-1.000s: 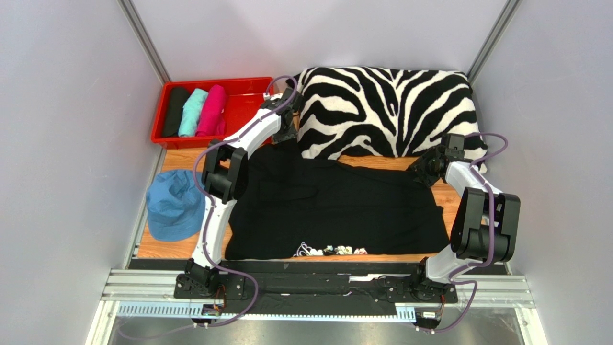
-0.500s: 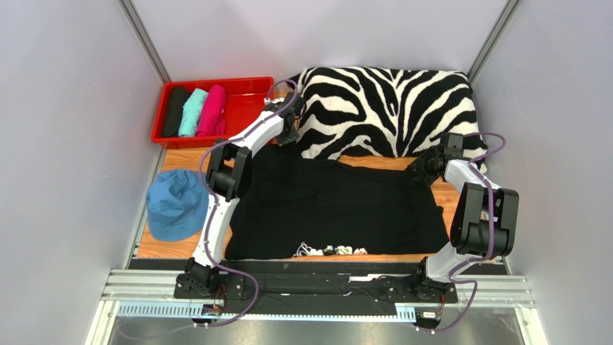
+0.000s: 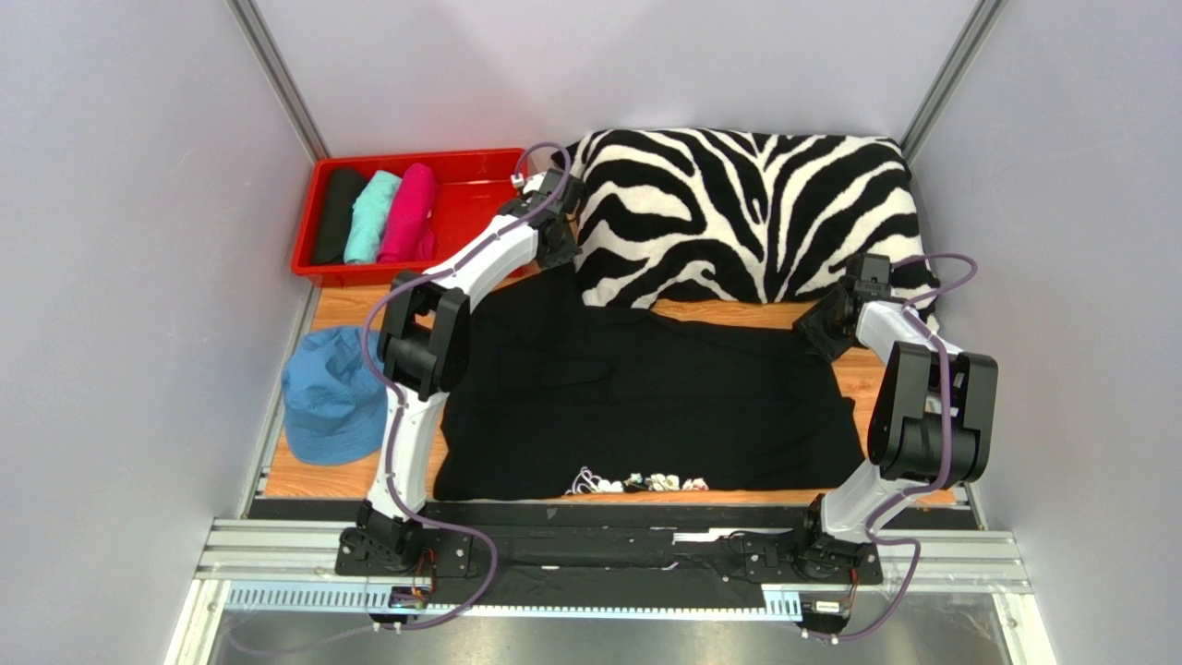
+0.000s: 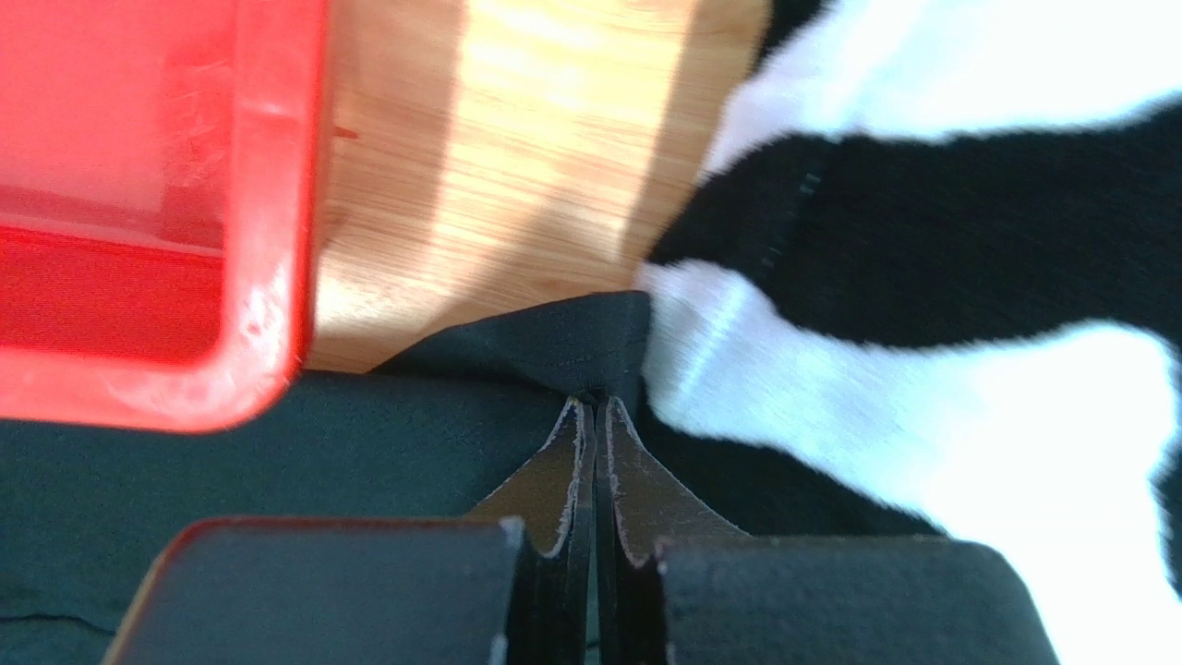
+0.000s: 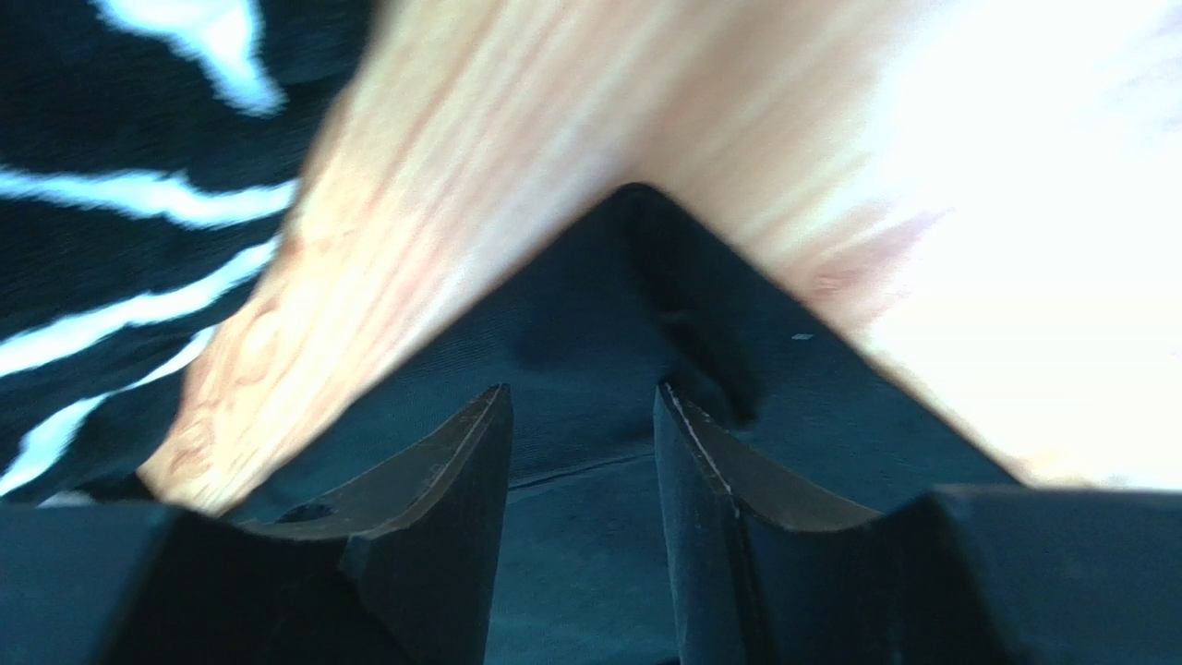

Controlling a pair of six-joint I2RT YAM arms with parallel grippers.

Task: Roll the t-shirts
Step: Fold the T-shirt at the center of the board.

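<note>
A black t-shirt (image 3: 652, 402) with small white print (image 3: 638, 482) at its near edge lies spread flat on the wooden table. My left gripper (image 3: 559, 256) is at its far left corner, beside the pillow. In the left wrist view the left gripper (image 4: 597, 406) is shut, pinching the corner of the black t-shirt (image 4: 416, 444). My right gripper (image 3: 819, 326) hovers at the far right corner. The right wrist view shows this gripper (image 5: 580, 402) open, with the t-shirt's corner (image 5: 583, 319) under its fingers. Black (image 3: 337, 215), teal (image 3: 372, 215) and pink (image 3: 411, 212) rolls lie in the red bin.
The red bin (image 3: 403, 157) stands at the back left, its corner (image 4: 278, 208) close to my left gripper. A zebra-striped pillow (image 3: 735, 208) fills the back and touches the shirt's far edge. A light blue cap (image 3: 337, 395) lies at the left edge. Grey walls enclose the table.
My left gripper has shut on the shirt's far left corner and the fabric there now peaks up toward it. The right arm has shifted only slightly.
</note>
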